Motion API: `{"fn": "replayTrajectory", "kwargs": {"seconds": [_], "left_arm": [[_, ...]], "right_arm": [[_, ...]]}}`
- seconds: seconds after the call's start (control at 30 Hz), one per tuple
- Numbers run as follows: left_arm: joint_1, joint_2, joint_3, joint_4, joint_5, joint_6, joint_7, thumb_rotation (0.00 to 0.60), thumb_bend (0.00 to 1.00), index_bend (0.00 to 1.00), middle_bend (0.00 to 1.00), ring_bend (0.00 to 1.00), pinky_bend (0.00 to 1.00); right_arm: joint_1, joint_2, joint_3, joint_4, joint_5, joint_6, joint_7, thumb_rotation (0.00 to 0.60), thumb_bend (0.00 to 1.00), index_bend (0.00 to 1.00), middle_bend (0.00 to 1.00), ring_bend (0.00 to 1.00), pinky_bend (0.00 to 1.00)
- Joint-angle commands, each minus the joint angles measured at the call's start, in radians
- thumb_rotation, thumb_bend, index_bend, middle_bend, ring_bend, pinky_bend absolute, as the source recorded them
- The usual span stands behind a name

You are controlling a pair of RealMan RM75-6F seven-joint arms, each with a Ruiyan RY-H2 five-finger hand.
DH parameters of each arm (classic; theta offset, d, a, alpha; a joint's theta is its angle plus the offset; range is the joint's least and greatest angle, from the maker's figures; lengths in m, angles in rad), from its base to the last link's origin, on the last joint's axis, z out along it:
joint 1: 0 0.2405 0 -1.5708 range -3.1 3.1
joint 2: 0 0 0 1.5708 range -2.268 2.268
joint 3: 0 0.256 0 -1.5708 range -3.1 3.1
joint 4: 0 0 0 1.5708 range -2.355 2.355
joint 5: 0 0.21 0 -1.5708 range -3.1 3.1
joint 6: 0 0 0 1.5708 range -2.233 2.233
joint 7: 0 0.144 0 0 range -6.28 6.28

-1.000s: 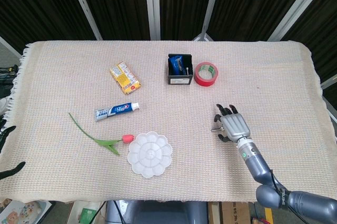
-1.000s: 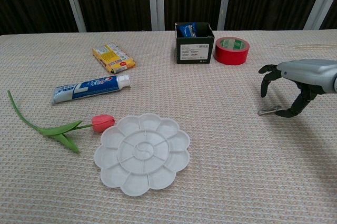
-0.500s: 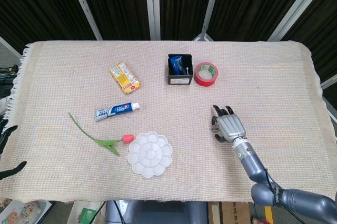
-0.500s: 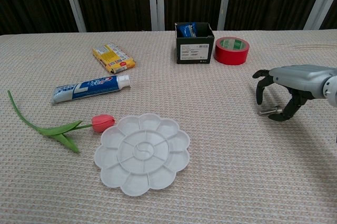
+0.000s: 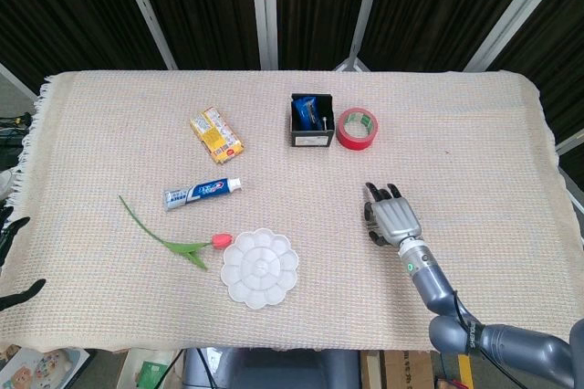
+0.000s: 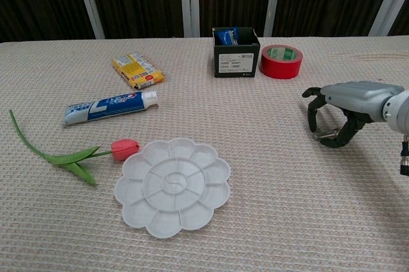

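Some parts are hidden from us. Our left hand shows only as dark fingertips at the left edge of the head view, and we cannot tell how its fingers stand. Our right arm is cut off at the right edge of the chest view. From the head view the back of our right hand covers what is under it, so there we cannot see the thing it holds.

The chest view shows it better. It is a small metal pin, thin, short and silver grey, like a bolt or a bit; its exact kind is too small to make out. It lies low over the woven cloth of the bench, on the right side, in front of the red tape roll and well apart from it. We cannot tell if it touches the cloth.

The right hand hangs palm down over the pin. Its dark fingers are curled downward, and the pin sits between the thumb and a finger, which seem to pinch it; the other fingers stay a little spread.

Further left lie the white palette, the pink tulip, the toothpaste tube, the yellow packet and the black box
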Motion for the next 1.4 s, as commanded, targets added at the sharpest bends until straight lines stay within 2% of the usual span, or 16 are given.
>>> {"fn": "replayTrajectory", "kwargs": {"seconds": [0.03,1.1,1.4], "left_arm": [[0.000,0.000,0.000,0.000,0.000,0.000,0.000,0.600,0.25,0.15,0.00,0.00,0.00],[-0.002,-0.001,0.001,0.000,-0.003,-0.003,0.005,0.600,0.25,0.15,0.00,0.00,0.00],[0.000,-0.001,0.001,-0.001,-0.002,0.000,0.006,0.600,0.25,0.15,0.00,0.00,0.00]], "right_arm": [[0.003,-0.004,-0.001,0.005,0.007,-0.002,-0.002,0.600,0.36,0.48,0.06,0.16,0.07],[0.022,-0.022,-0.015,0.033,0.037,0.006,-0.006,0.600,0.38,0.56,0.07,0.17,0.09],[0.022,-0.023,-0.015,0.032,0.033,0.016,-0.002,0.600,0.42,0.60,0.08,0.18,0.09]]}}
